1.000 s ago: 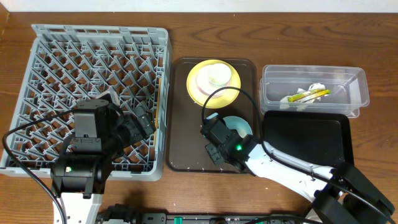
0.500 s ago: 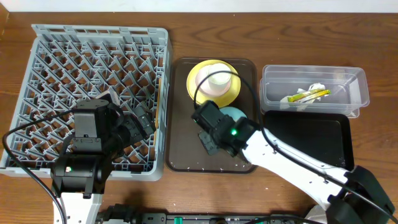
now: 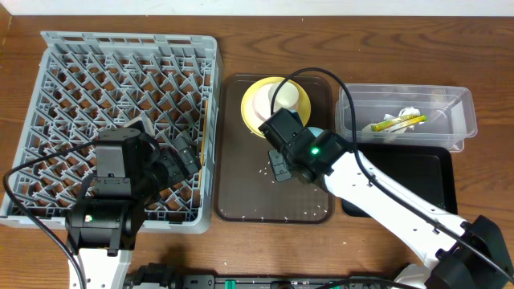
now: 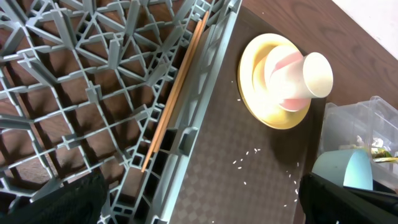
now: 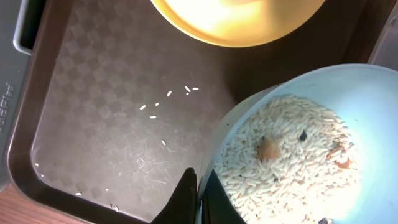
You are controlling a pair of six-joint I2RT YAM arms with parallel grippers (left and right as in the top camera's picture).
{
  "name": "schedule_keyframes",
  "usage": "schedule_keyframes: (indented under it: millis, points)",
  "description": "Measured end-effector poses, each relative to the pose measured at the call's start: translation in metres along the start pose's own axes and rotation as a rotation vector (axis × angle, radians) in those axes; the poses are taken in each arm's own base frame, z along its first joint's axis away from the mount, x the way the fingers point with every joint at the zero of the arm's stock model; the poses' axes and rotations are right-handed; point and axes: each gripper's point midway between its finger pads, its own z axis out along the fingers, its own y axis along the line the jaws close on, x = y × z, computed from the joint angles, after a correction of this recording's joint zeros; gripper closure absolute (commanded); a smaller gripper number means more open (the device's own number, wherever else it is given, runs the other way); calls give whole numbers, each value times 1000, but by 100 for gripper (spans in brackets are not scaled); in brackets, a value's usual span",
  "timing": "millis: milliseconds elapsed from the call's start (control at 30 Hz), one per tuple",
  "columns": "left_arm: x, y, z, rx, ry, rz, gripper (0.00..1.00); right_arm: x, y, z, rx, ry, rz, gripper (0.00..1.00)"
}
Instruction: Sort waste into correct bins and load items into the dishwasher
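Brown wood-grain table (image 3: 241, 48) filling almost the whole view, grain running left to right, surface matte and slightly worn, pale whitish strip (image 3: 361, 6) beyond its far edge, soft even light, only faint shadows

Dish rack (image 3: 128, 120) is on the left of the table (image 3: 490, 64), chopsticks (image 4: 174, 93) lying in it along its right wall. Serving tray (image 3: 241, 197) is just right of that: plate (image 3: 255, 116) at the back, cup (image 3: 289, 96) on the plate, loose rice grains (image 3: 265, 167) in front. Right hand (image 5: 196, 193) has the bowl (image 4: 342, 171) over the tray's right side, rice (image 5: 292, 155) in it. Far right, tub (image 3: 450, 104) sits behind the shallow tray (image 3: 409, 172), wrapper (image 3: 397, 123) and paper scraps (image 3: 408, 111) in the tub.
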Motion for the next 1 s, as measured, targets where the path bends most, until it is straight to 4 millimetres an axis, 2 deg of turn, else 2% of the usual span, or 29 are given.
schedule_keyframes:
  millis: [133,267,333,400,433,467,533,600,833,1000]
  points:
    - [0,0,0,0,1,0,1,9,0,14,0,2,7,99]
    - [0,0,0,0,1,0,1,32,5,45,-9,0,-12,99]
    - [0,0,0,0,1,0,1,54,9,66,-5,34,-45,99]
    - [0,0,0,0,1,0,1,65,11,75,6,53,-70,99]
    - [0,0,0,0,1,0,1,67,12,77,17,49,-82,97]
    - [0,0,0,0,1,0,1,67,14,77,21,43,-91,90]
    - [0,0,0,0,0,0,1,67,17,77,16,39,-96,65]
    - [0,0,0,0,0,0,1,70,19,77,7,46,-108,56]
    - [0,0,0,0,1,0,1,82,10,75,37,108,-128,55]
    - [0,0,0,0,1,0,1,70,15,70,20,87,-136,53]
